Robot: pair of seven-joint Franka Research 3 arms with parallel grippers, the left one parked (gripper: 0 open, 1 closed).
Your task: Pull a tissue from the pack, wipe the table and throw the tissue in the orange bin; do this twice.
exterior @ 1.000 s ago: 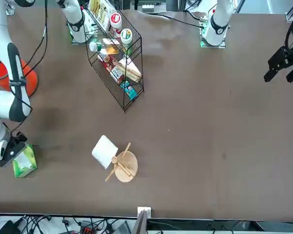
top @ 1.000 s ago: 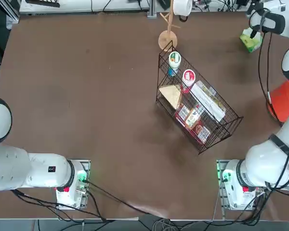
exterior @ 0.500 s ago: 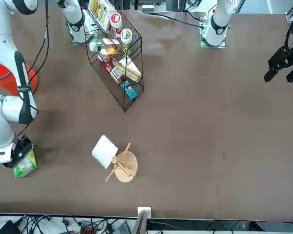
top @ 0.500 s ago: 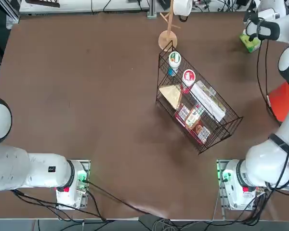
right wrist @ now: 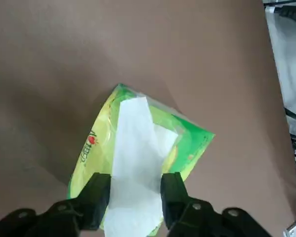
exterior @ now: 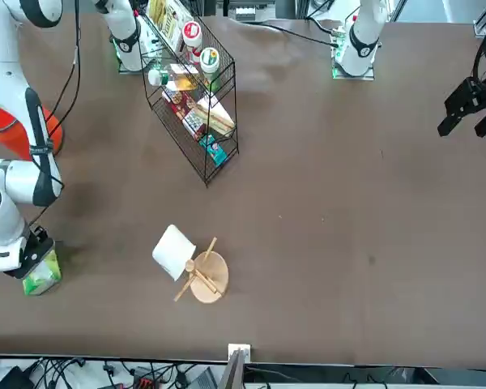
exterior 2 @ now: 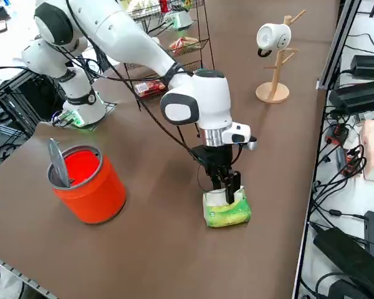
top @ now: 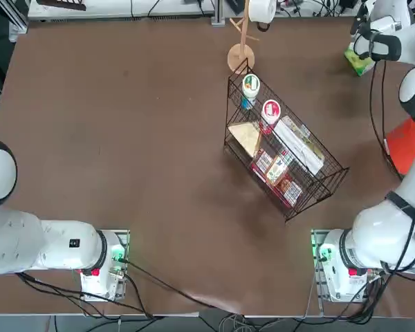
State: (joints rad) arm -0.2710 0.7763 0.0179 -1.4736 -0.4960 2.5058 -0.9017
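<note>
The right gripper [exterior 2: 227,189] is down on the tissue pack [exterior 2: 226,210] at the far right corner of the table [top: 124,138], fingers apart with the white tissue [right wrist: 135,173] sticking up between them. The wrist view shows it best: the two black fingers [right wrist: 96,197] stand either side of the tissue's lower part, right at its edges, though whether they actually pinch it can't be told. The green-and-yellow wrapper is torn open along the top.

Containers now. The orange bin [exterior 2: 87,184] stands near the table's right edge, well apart from the pack, with a grey flap [exterior 2: 56,163] leaning at its rim; only the right side view looks into it, and nothing but orange wall shows. From above a large part of the bin [top: 407,144] shows beside the arm.

The black wire basket [top: 283,155] sits mid-table, tilted, holding two round lidded tubs [top: 251,86], a long white box [top: 299,145], a tan wedge-shaped pack and red-and-white snack packets [top: 277,169].

Beyond it, a wooden mug stand [top: 241,52] carries a white mug [exterior 2: 269,37]. The front view shows the pack [exterior: 40,275] partly hidden under the wrist.
</note>
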